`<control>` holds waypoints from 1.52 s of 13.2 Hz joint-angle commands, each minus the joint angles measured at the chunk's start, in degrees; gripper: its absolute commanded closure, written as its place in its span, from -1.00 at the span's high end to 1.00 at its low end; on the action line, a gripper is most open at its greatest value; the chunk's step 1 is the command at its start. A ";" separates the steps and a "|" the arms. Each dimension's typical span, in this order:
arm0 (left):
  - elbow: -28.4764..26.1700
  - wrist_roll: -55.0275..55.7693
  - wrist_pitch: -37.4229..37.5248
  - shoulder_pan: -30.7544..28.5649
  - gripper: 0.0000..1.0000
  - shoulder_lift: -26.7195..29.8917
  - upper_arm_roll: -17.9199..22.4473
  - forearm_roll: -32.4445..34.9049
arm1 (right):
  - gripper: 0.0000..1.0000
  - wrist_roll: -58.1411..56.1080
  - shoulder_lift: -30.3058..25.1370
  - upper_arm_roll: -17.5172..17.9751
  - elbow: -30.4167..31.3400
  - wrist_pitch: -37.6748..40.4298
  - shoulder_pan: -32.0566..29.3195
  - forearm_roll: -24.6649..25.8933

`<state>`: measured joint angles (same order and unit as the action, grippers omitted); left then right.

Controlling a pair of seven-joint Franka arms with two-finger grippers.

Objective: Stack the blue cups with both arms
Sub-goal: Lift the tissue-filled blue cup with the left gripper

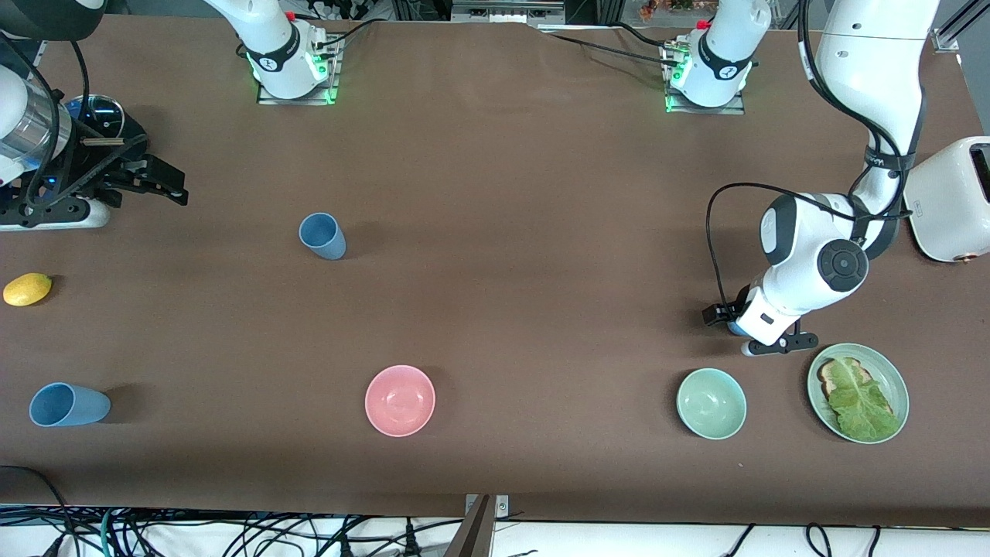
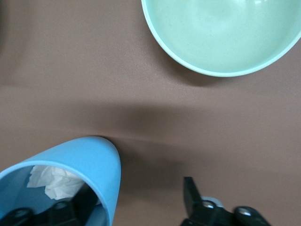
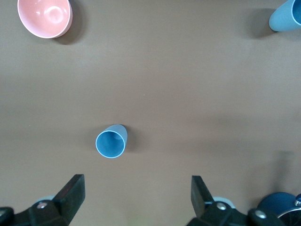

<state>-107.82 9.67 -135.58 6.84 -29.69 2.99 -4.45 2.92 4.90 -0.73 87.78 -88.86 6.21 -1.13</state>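
Left wrist view: the left gripper (image 2: 141, 197) is low at a blue cup (image 2: 70, 174), one finger inside the rim, one outside; fingers apart, not yet pressing the wall; white paper lies in it.
Left gripper place: toward the left arm's end of the table (image 1: 526, 232), beside the green bowl (image 1: 711, 403) and the plate with lettuce (image 1: 897, 383).
Right gripper (image 1: 166, 186): wide open, holds nothing, high at the edge of the right arm's end; this arm waits.
Upright cup (image 1: 322, 235): stands straight ahead of the right gripper's open fingers, mouth up.
Other free cup (image 1: 68, 404): also upright, near the front corner, right arm's end.
Judgement: the right arm is nearer to both free cups.
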 commanded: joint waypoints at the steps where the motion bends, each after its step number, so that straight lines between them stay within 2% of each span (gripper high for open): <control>1: -0.55 -0.27 -0.91 0.72 -0.93 0.42 0.53 -1.00 | 1.00 -0.64 -0.51 0.11 0.46 0.09 0.38 0.60; 2: -0.55 -0.18 -0.91 0.81 -1.00 0.33 0.53 -1.00 | 1.00 -0.64 -0.51 0.11 0.46 0.09 0.38 0.60; 14: -0.20 -0.62 -0.39 1.25 -1.00 0.15 0.53 -0.47 | 1.00 -0.64 -0.51 0.11 0.46 0.09 0.38 0.60; 17: 3.48 -0.44 4.60 1.08 -1.00 1.29 0.53 -0.47 | 1.00 -0.64 -0.33 0.11 0.46 0.00 0.47 0.60; 20: 3.93 -0.62 6.29 1.07 -1.00 2.35 0.53 -0.47 | 1.00 -0.64 0.19 0.11 0.99 -0.61 0.47 0.52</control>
<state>-104.08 9.67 -131.27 7.39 -28.75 3.02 -4.45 2.92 5.06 -0.71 87.97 -88.88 6.45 -1.13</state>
